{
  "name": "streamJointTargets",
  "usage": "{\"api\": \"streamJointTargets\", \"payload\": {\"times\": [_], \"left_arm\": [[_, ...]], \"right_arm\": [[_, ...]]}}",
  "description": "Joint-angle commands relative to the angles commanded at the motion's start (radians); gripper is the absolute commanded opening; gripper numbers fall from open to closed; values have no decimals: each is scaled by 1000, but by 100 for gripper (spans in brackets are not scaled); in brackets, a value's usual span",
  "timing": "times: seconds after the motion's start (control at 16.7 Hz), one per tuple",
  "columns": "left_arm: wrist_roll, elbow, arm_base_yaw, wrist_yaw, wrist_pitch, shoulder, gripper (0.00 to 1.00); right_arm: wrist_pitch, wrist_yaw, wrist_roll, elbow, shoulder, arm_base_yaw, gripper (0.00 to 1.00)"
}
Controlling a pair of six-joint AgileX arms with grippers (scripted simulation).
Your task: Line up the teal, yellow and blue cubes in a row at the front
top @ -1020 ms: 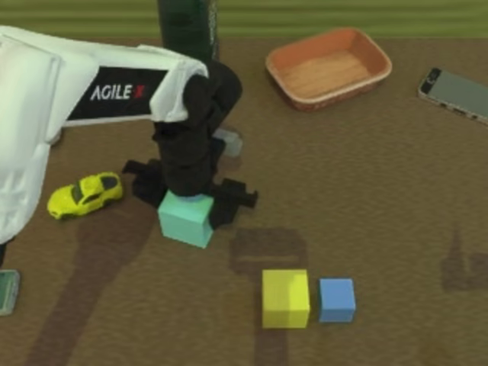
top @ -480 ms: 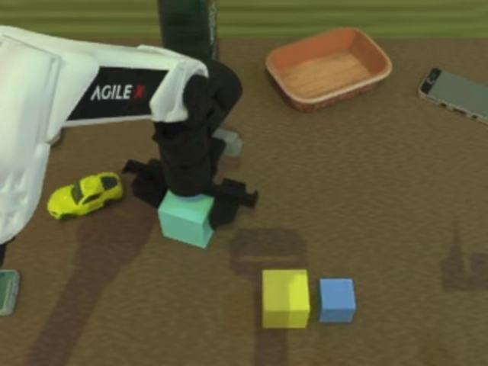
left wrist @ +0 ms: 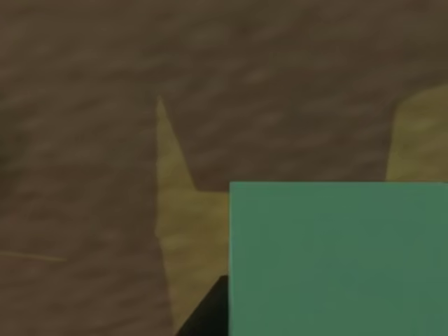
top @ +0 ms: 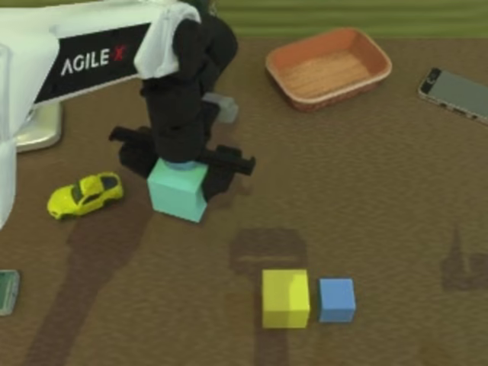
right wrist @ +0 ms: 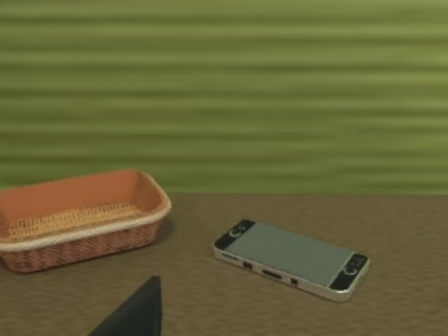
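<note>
Top view: our left gripper (top: 180, 164) is clamped on the teal cube (top: 178, 191), lifted behind and left of the yellow cube (top: 285, 297). Blue cube (top: 336, 299) sits just beside yellow; teal remains to place.

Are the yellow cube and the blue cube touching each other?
Apart. The top view shows a thin strip of table between the yellow cube and the blue cube.

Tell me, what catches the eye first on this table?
The big white left arm reaching in from the top view's left, its black pincer clamped on a teal cube. Toward the front, a yellow cube and a smaller blue cube sit side by side. A small yellow-green toy car sits beside the teal cube.
</note>
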Motion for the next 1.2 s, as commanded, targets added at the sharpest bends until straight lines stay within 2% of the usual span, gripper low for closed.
{"api": "streamJointTargets", "payload": {"times": [0.36,0.48,0.66,0.96,1.2], "left_arm": [[0,5,-5,-1,-11,-8,0],[-37,-26,-20,-1,-6,-36,0],[-164,-128,-63,-3,11,-121,0],[-453,-353,-156,-6,44,-299,0],[-541,-436,-192,-8,63,-376,0]], "right_arm": [[0,0,0,0,0,0,100],[0,0,0,0,0,0,100],[0,0,0,0,0,0,100],[0,0,0,0,0,0,100],[0,0,0,0,0,0,100]]}}
